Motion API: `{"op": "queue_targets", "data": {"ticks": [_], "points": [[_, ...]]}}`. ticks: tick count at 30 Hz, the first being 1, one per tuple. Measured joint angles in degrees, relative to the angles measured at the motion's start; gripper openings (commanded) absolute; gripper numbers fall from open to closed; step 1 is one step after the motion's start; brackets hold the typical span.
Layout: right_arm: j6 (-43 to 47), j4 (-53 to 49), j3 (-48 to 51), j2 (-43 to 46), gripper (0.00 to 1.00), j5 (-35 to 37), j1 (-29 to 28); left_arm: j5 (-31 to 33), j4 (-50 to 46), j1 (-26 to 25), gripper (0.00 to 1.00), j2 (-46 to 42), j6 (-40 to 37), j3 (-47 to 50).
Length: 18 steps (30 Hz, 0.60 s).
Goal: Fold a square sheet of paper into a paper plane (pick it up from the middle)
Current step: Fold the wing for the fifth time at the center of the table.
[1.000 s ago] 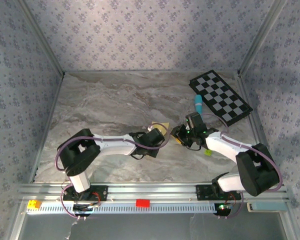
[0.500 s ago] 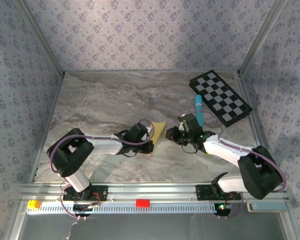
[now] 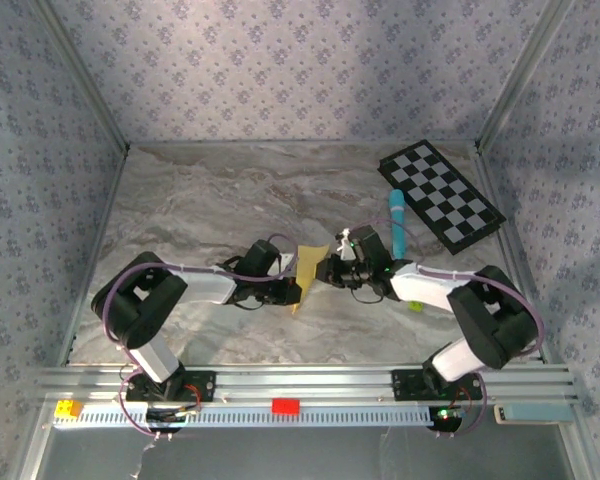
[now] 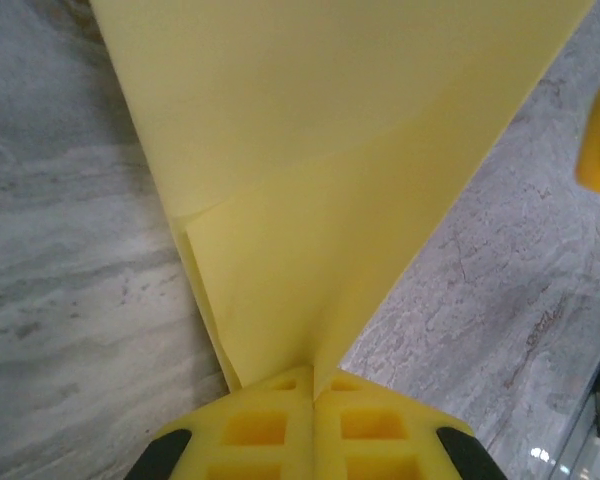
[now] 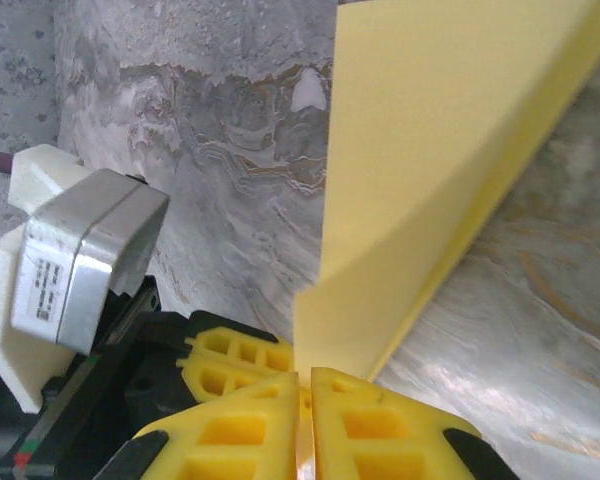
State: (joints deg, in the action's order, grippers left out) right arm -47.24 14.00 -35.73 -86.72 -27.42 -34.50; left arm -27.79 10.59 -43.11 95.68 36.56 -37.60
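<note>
Where the creased square sheet of paper [image 3: 309, 266] stands up off the marble surface [image 3: 190, 210], well to the near-left of the checkered board [image 3: 442, 195], I grip it from both sides: my left tool [image 3: 292, 288] is clamped on its pointed corner, my right tool [image 3: 329, 270] pinched together on the edge facing the board. A light-blue marker [image 3: 396, 222] lies just beside the board's near-left edge, and a tiny yellow-green ball [image 3: 416, 304] sits further toward its near side.

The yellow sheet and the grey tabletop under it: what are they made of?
The yellow sheet looks like thin matte paper: it holds a sharp crease and shows layered edges. The tabletop looks like grey marble, or a print of it; its veins and faint sheen leave that open.
</note>
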Motion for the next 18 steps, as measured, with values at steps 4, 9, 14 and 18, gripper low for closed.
{"op": "queue_targets", "data": {"ticks": [4, 9, 14, 18], "points": [[-0.1, 3.1, -1.0, -4.1, 0.1, -1.5, -0.1, -2.4, 1.0, 0.7, 0.0, 0.7, 0.2, 0.3], [-0.8, 5.6, -1.3, -7.4, 0.1, -2.4, -0.1, -4.9, 3.4, 2.1, 0.0, 1.0, 1.0, 1.6], [-1.4, 6.7, -1.3, -7.6, 0.1, -2.5, -0.1, -7.4, 6.6, 3.9, 0.0, 1.0, 2.6, 3.5], [-1.4, 7.4, -1.4, -7.7, 0.1, -3.2, -0.1, -9.6, 8.1, 5.4, 0.0, 1.2, 3.8, 4.5]]}}
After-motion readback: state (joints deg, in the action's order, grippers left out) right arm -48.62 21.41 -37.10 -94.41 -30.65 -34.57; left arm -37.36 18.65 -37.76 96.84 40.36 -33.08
